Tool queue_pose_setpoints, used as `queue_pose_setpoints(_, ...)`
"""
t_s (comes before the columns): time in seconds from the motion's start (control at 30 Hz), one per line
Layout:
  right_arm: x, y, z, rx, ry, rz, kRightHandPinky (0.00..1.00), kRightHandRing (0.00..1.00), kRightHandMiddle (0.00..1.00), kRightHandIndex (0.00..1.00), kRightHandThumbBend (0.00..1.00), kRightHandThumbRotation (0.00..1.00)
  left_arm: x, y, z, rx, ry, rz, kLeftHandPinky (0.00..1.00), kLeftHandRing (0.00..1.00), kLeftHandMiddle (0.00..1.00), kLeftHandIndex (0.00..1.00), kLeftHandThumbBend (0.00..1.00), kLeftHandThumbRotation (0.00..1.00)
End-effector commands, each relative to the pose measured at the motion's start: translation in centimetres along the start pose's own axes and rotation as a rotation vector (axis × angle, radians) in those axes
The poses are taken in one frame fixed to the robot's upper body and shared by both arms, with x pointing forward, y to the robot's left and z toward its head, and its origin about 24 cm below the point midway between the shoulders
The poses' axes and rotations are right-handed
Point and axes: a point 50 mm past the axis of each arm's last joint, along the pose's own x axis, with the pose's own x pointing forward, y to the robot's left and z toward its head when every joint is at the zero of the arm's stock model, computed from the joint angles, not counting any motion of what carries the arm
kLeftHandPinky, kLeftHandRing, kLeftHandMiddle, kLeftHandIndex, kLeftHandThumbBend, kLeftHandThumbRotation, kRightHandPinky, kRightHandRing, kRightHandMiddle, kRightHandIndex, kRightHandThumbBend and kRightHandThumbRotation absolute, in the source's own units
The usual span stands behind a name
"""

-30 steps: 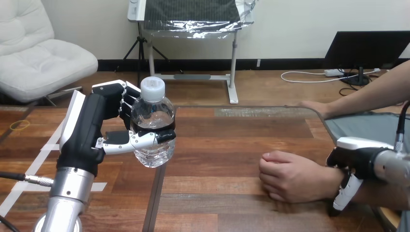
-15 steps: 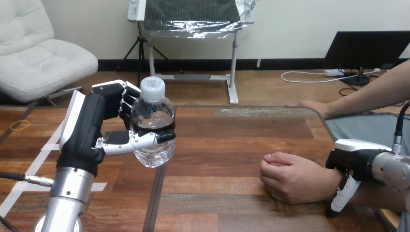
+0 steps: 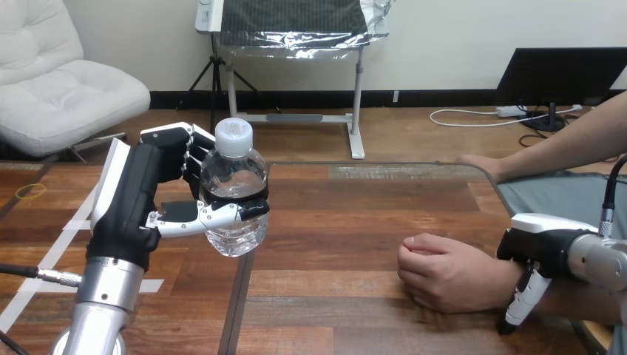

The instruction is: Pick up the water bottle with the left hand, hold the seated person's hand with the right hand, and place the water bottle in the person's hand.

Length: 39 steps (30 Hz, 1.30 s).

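Wooden table (image 3: 347,211) bears person's hand (image 3: 444,270); water bottle (image 3: 234,185) aloft.

Wooden table (image 3: 355,214): brown planks, dark seam (image 3: 238,303) running from near edge toward middle. White tape strips (image 3: 74,224) stuck flat on left part, meeting at angles. Yellow rubber band (image 3: 29,191) lying flat at far left, near tape, not touching. Grey surface (image 3: 562,194) past table's rounded right edge; material unclear.
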Motion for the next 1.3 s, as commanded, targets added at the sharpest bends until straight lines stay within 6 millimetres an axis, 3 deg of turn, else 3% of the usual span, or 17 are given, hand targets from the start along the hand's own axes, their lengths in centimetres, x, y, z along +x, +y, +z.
queue_pose_setpoints(0.0,0.1,1.2,-0.8,0.055,0.009,0.026,0.20,0.28,0.38,0.41,0.84,0.00,1.1,0.9,2.0,0.009,-0.118,0.059,0.23,0.28,0.32,0.35,0.73,0.00)
queue_pose_setpoints(0.63,-0.4,0.6,-0.7,0.090,-0.041,-0.004,0.15,0.22,0.31,0.35,0.84,0.00,1.1,0.6,1.9,-0.012,-0.108,0.045,0.22,0.28,0.33,0.36,0.72,0.00)
queue_pose_setpoints(1.27,-2.0,-1.1,-0.2,0.132,-0.101,-0.089,0.21,0.30,0.38,0.34,0.83,0.00,1.3,0.0,1.4,-0.024,-0.129,0.040,0.22,0.28,0.33,0.36,0.72,0.00)
